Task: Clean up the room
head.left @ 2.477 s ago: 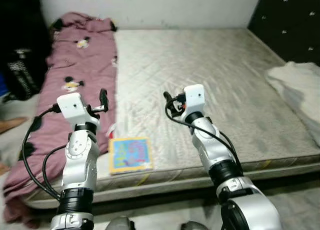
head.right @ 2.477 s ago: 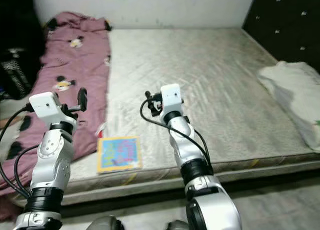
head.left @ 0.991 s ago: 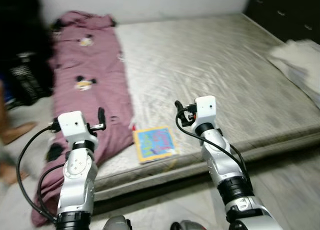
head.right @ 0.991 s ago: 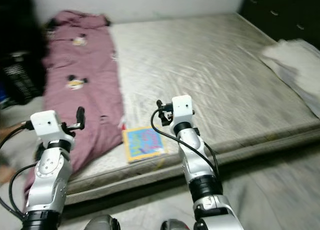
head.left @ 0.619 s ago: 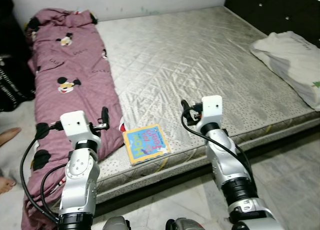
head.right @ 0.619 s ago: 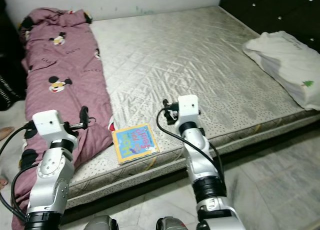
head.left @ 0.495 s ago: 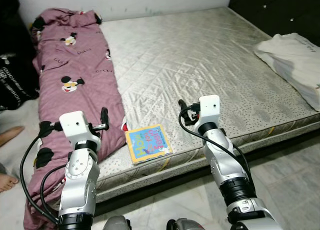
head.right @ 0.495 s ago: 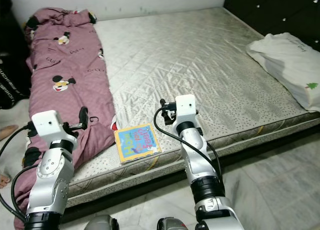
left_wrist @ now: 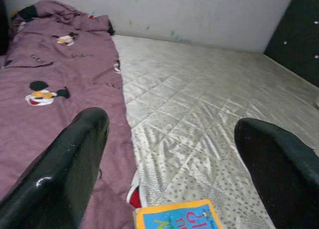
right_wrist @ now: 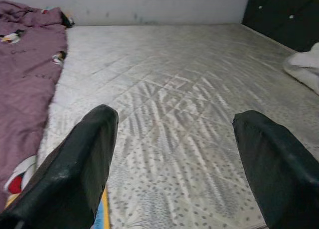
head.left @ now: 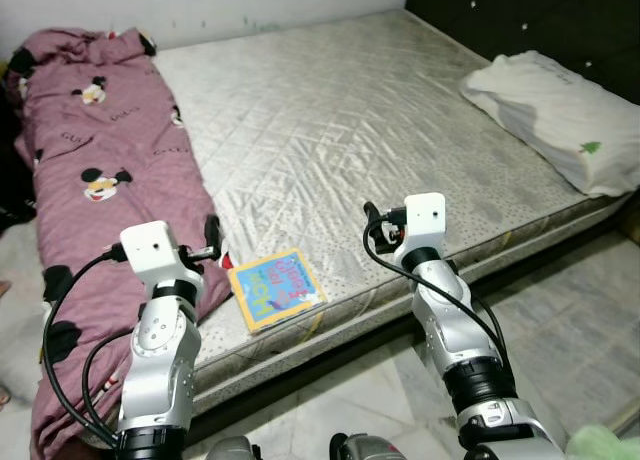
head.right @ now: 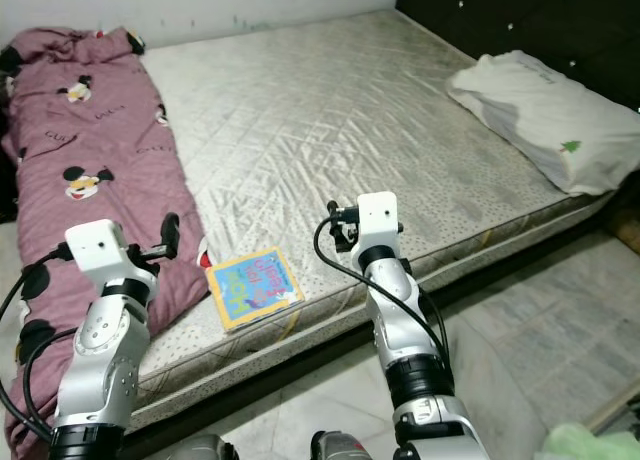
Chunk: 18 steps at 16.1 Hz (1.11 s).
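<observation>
Ahead, book [head.left: 275, 288] flat near mattress [head.left: 330, 120] edge; left end effector [left_wrist: 174, 159], right end effector [right_wrist: 174, 159] spread (empty).

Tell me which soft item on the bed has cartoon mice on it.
The maroon blanket along the bed's left edge carries the cartoon mouse faces. The white pillow at the right side is nearly plain, with one small green tree mark.

The view swings right along the bed [head.left: 330, 110]: the white pillow [head.left: 545, 115] now sits fully in sight at the bed's right side, while the maroon blanket [head.left: 85, 180] slides toward the frame's left edge.
</observation>
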Motion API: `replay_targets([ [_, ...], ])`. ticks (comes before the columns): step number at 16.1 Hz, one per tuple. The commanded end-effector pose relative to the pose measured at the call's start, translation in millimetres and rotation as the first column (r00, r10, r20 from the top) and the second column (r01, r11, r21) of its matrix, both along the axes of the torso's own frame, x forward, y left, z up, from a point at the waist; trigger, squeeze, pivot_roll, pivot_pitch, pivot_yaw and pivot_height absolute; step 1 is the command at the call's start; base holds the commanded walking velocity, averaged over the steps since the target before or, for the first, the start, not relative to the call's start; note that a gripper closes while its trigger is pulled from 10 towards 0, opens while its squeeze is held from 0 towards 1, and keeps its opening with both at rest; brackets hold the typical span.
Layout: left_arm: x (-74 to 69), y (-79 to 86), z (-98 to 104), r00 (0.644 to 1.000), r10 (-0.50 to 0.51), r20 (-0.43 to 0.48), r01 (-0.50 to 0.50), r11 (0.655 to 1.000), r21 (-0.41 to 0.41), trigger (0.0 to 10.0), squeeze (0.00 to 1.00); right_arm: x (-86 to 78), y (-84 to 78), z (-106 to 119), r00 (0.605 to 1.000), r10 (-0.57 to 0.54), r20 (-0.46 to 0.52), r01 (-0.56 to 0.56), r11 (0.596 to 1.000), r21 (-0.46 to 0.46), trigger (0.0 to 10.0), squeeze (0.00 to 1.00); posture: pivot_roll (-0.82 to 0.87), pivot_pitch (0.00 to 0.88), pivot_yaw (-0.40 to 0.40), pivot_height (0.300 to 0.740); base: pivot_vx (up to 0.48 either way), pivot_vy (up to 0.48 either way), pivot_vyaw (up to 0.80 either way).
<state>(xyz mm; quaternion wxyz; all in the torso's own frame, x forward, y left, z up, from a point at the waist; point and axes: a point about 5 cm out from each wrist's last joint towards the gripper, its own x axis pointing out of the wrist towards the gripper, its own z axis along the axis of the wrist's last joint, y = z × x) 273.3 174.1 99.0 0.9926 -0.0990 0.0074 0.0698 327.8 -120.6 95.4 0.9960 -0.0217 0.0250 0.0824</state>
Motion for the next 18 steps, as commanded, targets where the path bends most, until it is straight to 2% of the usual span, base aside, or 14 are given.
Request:
replay_targets([
  [1,-0.5,1.8,2.0,1.000,-0.003,0.002,0.003,1.000,0.000,10.0,0.00,1.0,1.5,4.2,1.000,0.006,0.009,-0.006,1.000,-0.001,10.0,0.00,0.07,0.046,0.002,0.740,0.000,0.000,0.00],
  [5,0.0,1.3,3.1,1.000,-0.005,0.006,0.005,1.000,0.002,10.0,0.00,2.6,2.0,3.9,1.000,0.013,0.006,-0.013,1.000,-0.006,10.0,0.00,0.07,0.037,-0.001,0.740,0.000,0.452,0.00],
  [14,2.5,-1.9,6.5,1.000,-0.019,0.021,0.019,1.000,0.006,10.0,0.00,4.1,3.0,5.0,1.000,0.017,0.008,-0.017,1.000,-0.012,10.0,0.00,0.07,0.034,-0.002,0.740,0.000,0.000,0.00],
  [18,1.5,-5.7,9.9,0.997,-0.057,0.051,0.058,0.998,-0.008,10.0,0.00,4.4,3.1,5.1,1.000,0.017,0.006,-0.017,1.000,-0.018,10.0,0.00,0.07,0.038,-0.004,0.740,0.061,0.000,0.00],
])
